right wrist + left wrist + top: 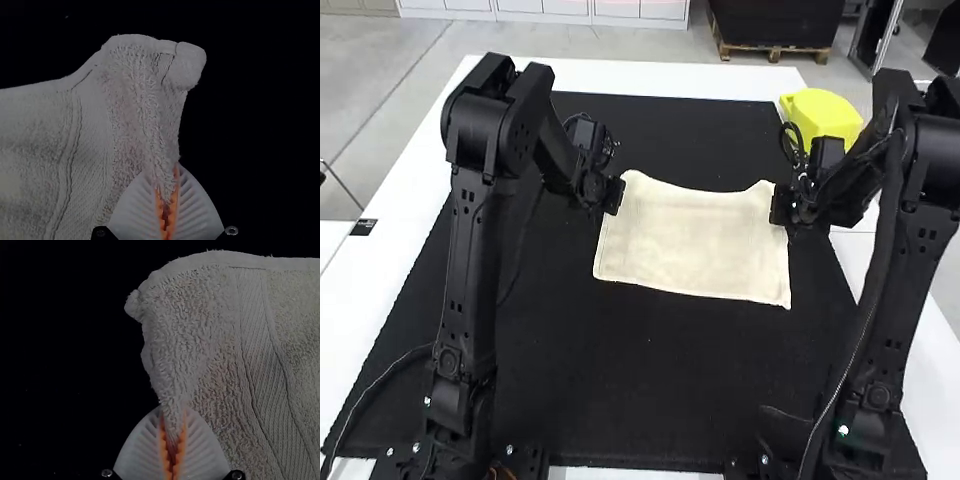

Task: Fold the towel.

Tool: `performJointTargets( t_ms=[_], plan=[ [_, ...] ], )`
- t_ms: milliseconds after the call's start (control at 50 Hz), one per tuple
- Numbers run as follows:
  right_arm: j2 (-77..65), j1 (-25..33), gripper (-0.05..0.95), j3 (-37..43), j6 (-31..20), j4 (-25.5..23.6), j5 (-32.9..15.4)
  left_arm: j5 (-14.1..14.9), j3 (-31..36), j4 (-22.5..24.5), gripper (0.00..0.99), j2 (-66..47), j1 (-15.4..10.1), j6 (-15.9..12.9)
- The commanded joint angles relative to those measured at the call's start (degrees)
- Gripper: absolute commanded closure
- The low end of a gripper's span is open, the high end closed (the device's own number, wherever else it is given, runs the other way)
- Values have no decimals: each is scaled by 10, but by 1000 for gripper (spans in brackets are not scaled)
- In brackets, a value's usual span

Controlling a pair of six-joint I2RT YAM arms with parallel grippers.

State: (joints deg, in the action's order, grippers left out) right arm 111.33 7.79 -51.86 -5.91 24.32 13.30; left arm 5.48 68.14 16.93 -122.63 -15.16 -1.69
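Observation:
A cream towel [695, 240] lies spread as a wide rectangle on the black mat, its far edge sagging between two raised corners. The left gripper [613, 195] is at its left side near the far left corner, and the right gripper [781, 205] is at the right side near the far right corner. In the left wrist view, the left gripper [173, 440] is shut on a pinched fold of the towel [200, 325]. The right wrist view has the right gripper [166, 202] shut on a gathered bit of towel [135, 100] below a curled corner.
A black mat [650, 380] covers most of the white table [410, 190]. At the back right, a yellow object [820, 115] stands close behind the right arm's gripper. Thin cables hang beside both arms.

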Motion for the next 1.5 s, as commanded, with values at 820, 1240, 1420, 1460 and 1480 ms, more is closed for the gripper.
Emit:
performJointTargets(
  t_ms=[820, 1240, 1420, 1460, 1480],
  plan=[
    [-186, 51, 926, 83, -18, -128, 52, -34, -142, -45, 970, 207, 15, 13],
    [-248, 76, 926, 129, -48, -189, 67, -34, -203, -100, 970, 278, 14, 7],
    [-269, 82, 926, 147, -52, -201, 74, -33, -234, -101, 970, 308, 14, 7],
    [-273, 82, 926, 150, -57, -207, 74, -33, -241, -101, 970, 313, 14, 8],
    [-275, 82, 926, 151, -59, -211, 74, -33, -244, -102, 970, 315, 13, 9]
  ],
)
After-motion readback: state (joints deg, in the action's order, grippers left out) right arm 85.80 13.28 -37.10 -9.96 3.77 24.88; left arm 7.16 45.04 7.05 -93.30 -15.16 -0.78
